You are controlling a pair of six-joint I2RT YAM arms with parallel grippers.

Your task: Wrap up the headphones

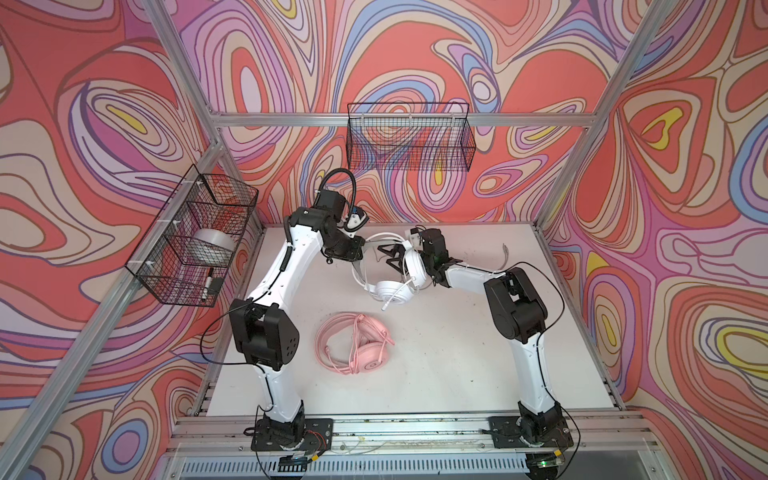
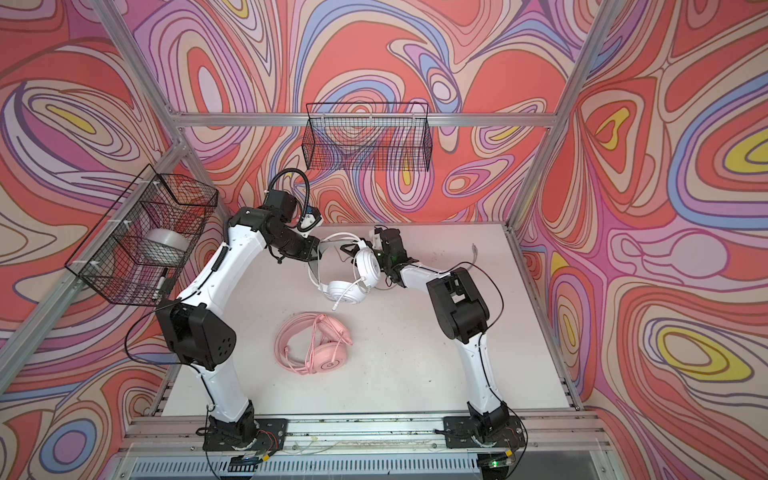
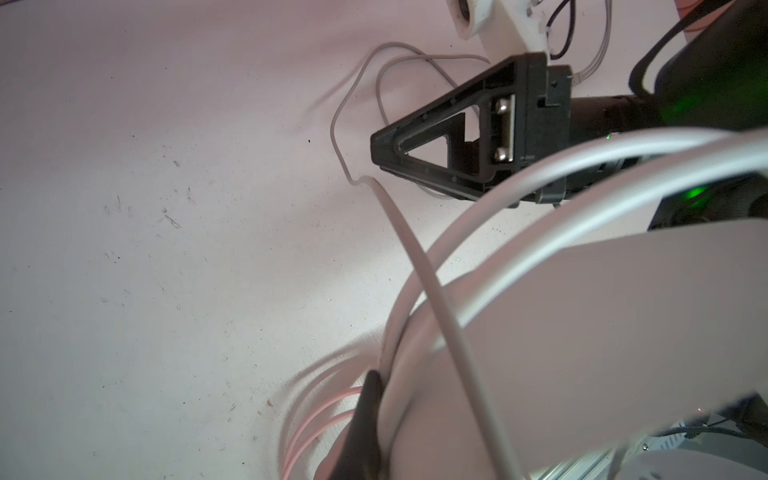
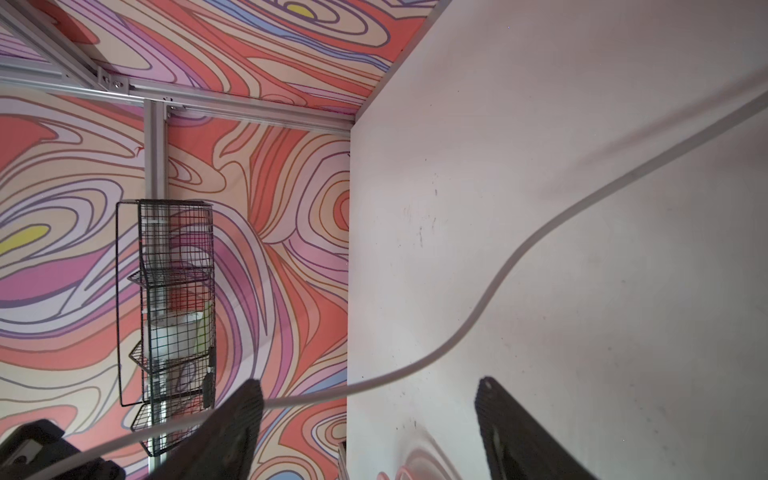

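**White headset pinched at the left, right hand spread wide**

The white headset [image 1: 390, 293] is at the rear middle of the worktop [image 1: 457, 353], its headband pinched in the tightly closed left hand [image 1: 362, 258]. The right hand [image 4: 370, 384] is spread wide beside one earcup, gripping nothing. The grey-white cable [image 4: 498, 286] crosses between its fingers. The pink headset [image 1: 361, 349] lies nearer the front, its cable looped over it.

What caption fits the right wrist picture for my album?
The right gripper, black fingers wide apart, faces a thin grey-white cable curving over the white table.
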